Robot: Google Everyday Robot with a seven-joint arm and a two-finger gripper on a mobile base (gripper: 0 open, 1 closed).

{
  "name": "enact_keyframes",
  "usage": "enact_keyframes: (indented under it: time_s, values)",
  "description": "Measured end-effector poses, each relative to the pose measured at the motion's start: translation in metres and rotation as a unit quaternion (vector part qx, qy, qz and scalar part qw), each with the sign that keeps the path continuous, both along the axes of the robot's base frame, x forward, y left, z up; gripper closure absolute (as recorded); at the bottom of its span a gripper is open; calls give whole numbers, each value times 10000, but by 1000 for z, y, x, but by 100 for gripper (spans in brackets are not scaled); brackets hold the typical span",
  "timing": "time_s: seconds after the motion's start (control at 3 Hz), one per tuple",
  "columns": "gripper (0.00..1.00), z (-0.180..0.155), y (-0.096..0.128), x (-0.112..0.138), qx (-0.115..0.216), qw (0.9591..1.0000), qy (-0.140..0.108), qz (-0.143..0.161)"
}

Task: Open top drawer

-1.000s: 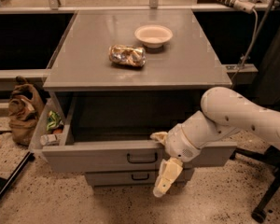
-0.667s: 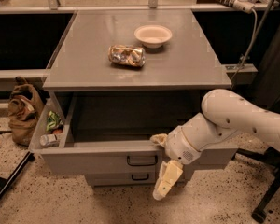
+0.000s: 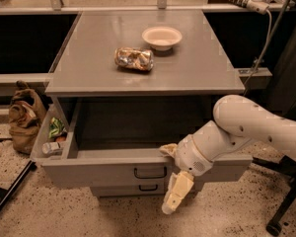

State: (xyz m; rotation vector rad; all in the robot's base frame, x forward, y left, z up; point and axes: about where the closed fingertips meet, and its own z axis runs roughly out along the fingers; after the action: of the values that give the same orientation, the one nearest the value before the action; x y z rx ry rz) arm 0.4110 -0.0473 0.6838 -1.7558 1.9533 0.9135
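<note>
The top drawer [image 3: 103, 171] is a wide grey metal drawer and stands pulled well out of the grey cabinet [image 3: 143, 78]. Its black loop handle [image 3: 150, 172] is centred on its front. My gripper [image 3: 173, 173] is at the drawer's front, just right of the handle. One cream finger [image 3: 167, 148] lies over the drawer's top rim. The other finger [image 3: 177, 192] hangs down in front of the drawer face. The fingers are spread apart and hold nothing. A narrower drawer with a shorter handle [image 3: 148, 187] shows below, shut.
A white bowl [image 3: 162, 37] and a crushed can [image 3: 133, 59] lie on the cabinet top. A separate bin left of the drawer holds a green packet [image 3: 56, 128] and a whitish container. A brown bag [image 3: 25, 117] sits on the floor at left. A chair base [image 3: 281, 216] stands at right.
The drawer has come slightly further out toward the camera, and my gripper has moved with its front edge.
</note>
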Motion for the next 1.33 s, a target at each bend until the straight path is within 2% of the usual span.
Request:
enact_keyframes:
  time_s: [0.33, 0.67, 1.0, 1.33]
  values:
    - [0, 10, 3, -29, 23, 9995, 241, -217]
    - [0, 11, 3, -29, 23, 9995, 241, -217]
    - [0, 7, 4, -66, -14, 9985, 508, -225]
    - [0, 7, 4, -66, -14, 9985, 508, -225]
